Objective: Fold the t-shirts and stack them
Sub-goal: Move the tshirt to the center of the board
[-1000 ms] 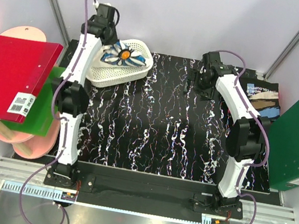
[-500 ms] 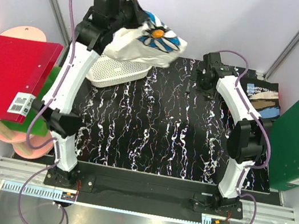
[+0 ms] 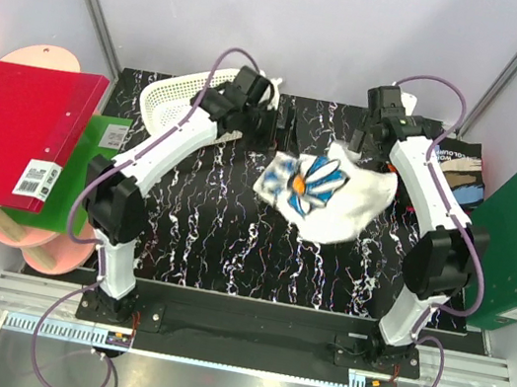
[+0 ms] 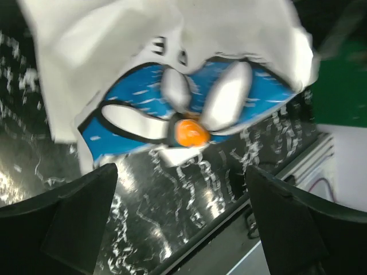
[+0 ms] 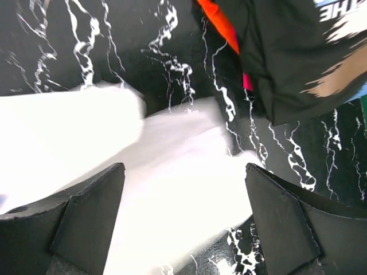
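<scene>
Plainly, the white t-shirt (image 3: 322,200) lies in a crumpled heap right of centre on the tabletop (image 3: 201,234), with its blue and orange flower print facing up. In the top view its long axis runs roughly left to right, tilting up a little toward the right of the frame. It is not yet spread flat, so I judge folding has not begun on it.

The right end effector (image 5: 184,169) is the nearer one. Its wrist view shows white cloth directly under and between its spread fingers (image 5: 86,223), and from above it sits over the heap's upper right edge. The left end effector (image 4: 179,171) is also spread wide and grips nothing. The print shows ahead of its fingertips, not beneath them, and in the top view the shirt lies down and to the right of it, near but apart.

Each arm thus stands at one end of the long axis, which would suit taking one end each and pulling the cloth out flat. The left would probably need to close the gap to its end first.

A black t-shirt (image 3: 453,168) lies folded at the right edge of the tabletop, with a strip of red-orange cloth (image 5: 221,23) showing beside it. The white basket (image 3: 177,99) stands at upper left, well apart from the heap.
</scene>
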